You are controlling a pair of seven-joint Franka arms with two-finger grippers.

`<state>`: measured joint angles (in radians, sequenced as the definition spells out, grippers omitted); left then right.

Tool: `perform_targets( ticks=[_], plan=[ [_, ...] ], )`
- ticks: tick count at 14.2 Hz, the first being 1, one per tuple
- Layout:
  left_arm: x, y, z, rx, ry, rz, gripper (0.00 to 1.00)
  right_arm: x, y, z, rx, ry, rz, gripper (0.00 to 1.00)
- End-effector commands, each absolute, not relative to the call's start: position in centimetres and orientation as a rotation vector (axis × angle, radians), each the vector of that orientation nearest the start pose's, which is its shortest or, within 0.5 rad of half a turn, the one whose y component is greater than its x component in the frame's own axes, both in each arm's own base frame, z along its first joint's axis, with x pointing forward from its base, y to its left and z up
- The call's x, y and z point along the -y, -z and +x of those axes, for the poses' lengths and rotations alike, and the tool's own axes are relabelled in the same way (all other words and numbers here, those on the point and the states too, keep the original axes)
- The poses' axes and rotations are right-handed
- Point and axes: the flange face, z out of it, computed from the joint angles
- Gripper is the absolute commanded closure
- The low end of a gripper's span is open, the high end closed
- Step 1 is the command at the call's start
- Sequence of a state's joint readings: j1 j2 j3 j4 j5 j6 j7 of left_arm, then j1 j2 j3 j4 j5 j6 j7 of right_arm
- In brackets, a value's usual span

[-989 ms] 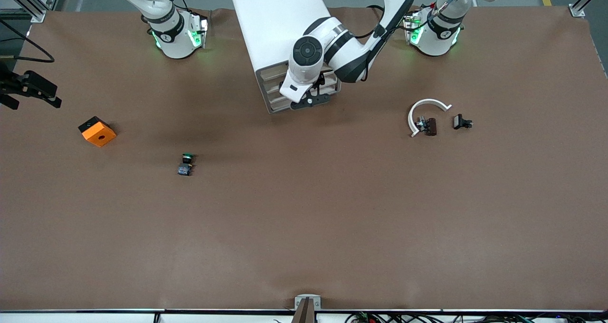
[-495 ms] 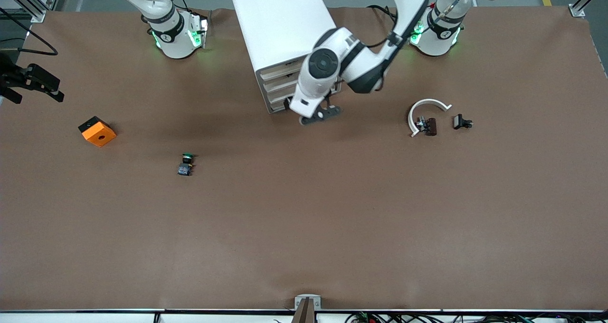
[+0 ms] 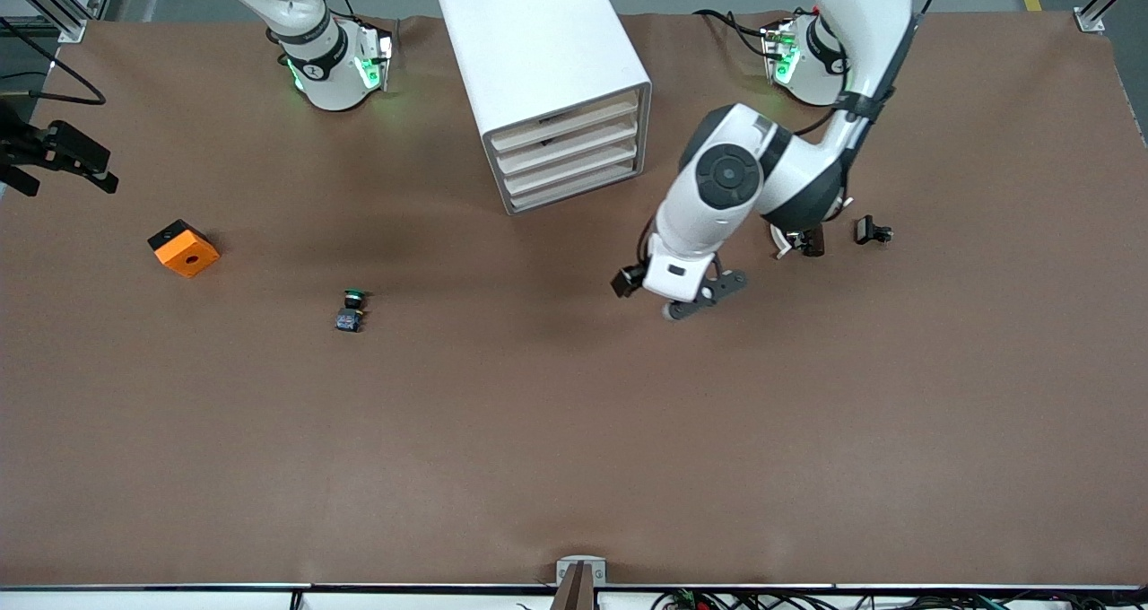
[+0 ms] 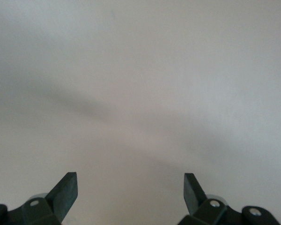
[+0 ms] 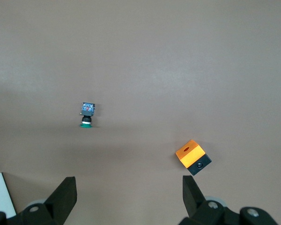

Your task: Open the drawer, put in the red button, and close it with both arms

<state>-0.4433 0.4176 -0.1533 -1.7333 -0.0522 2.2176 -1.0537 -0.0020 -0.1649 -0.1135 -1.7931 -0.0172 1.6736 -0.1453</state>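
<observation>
Risks first. All four drawers [image 3: 568, 150] of the cabinet [image 3: 529, 40] look pushed in, none pulled out: nowhere yet to drop anything, so fetching before opening means holding the load while working a drawer front. Likely the red button [image 3: 813, 246] at 4 o'clock from the cabinet, only its upper edge hidden under the left arm's elbow, resting on the tabletop [image 3: 574, 431]; cap colour hard to confirm. Could be knocked by that elbow on a low swing. Also easy to confuse with the green button [image 3: 352, 309] at 7 o'clock from the cabinet, which shows in the right wrist view beside the orange block [image 3: 183, 248]. Tiny part, so a slightly off-centre pinch could tip or flick it.

Left gripper [image 4: 130, 180]: jaws wide, empty, over bare tabletop at 5 o'clock from the cabinet. Right gripper [image 5: 129, 180]: jaws wide, empty, high over the right arm's end of the tabletop; waiting.

Against a second ago: left gripper then at the drawer fronts, now swung well clear toward 5 o'clock. Drawer fronts uncovered. Buttons and block unmoved.
</observation>
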Motion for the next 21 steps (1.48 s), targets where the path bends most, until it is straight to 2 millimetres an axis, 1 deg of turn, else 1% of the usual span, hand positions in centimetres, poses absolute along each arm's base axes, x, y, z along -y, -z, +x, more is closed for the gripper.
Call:
perform_targets(
  ticks=[1,3,4,5,7,8,9,10,11,13,14,15,16,17,19,20,21],
  plan=[
    [33.2,-39.3,57.3,0.812,0.068,-3.177,0.00,6.9,-61.9,49.9,0.035,0.083,-3.154,0.00],
    [29.8,-42.2,59.3,0.782,0.151,-3.208,0.00,6.8,-61.9,49.9,0.034,0.083,-3.157,0.00],
    [28.4,-43.1,60.2,0.773,0.180,-3.215,0.00,6.5,-61.9,50.0,0.041,0.083,-3.160,0.00],
    [26.0,-44.2,61.4,0.775,0.212,-3.216,0.00,6.1,-62.0,50.0,0.050,0.086,-3.161,0.00],
    [22.0,-46.5,63.1,0.750,0.250,-3.215,0.00,6.0,-62.0,50.0,0.055,0.086,-3.161,0.00],
    [19.6,-48.0,63.9,0.736,0.250,-3.208,0.00,6.1,-62.0,50.0,0.050,0.088,-3.161,0.00],
    [17.9,-49.1,64.3,0.710,0.233,-3.202,0.00,6.1,-62.0,50.1,0.053,0.091,-3.161,0.00],
    [15.7,-50.8,64.8,0.692,0.218,-3.199,0.00,6.1,-62.1,50.1,0.055,0.095,-3.161,0.00],
    [14.1,-52.4,65.0,0.679,0.194,-3.194,0.00,6.0,-62.0,50.1,0.058,0.093,-3.161,0.00],
    [11.8,-54.5,64.7,0.676,0.132,-3.168,0.00,6.2,-62.0,50.1,0.053,0.093,-3.160,0.00],
    [10.9,-55.8,64.1,0.671,0.125,-3.161,0.00,6.4,-62.1,50.1,0.050,0.096,-3.160,0.00],
    [10.2,-56.5,63.5,0.673,0.102,-3.155,0.00,6.4,-62.0,50.0,0.053,0.093,-3.159,0.00],
    [9.1,-57.7,62.8,0.662,0.102,-3.146,0.00,6.5,-62.0,50.1,0.052,0.093,-3.158,0.00],
    [8.8,-59.1,61.7,0.591,0.099,-3.153,0.00,6.7,-62.0,50.1,0.050,0.093,-3.158,0.00],
    [8.3,-61.0,59.6,0.472,0.047,-3.153,0.00,6.7,-61.9,50.1,0.050,0.091,-3.156,0.00],
    [7.2,-62.5,58.6,0.431,0.058,-3.153,0.00,6.7,-61.9,50.0,0.047,0.084,-3.155,0.00],
    [6.8,-63.0,57.6,0.337,0.026,-3.154,0.00,6.9,-61.9,50.0,0.042,0.082,-3.153,0.00]
  ],
)
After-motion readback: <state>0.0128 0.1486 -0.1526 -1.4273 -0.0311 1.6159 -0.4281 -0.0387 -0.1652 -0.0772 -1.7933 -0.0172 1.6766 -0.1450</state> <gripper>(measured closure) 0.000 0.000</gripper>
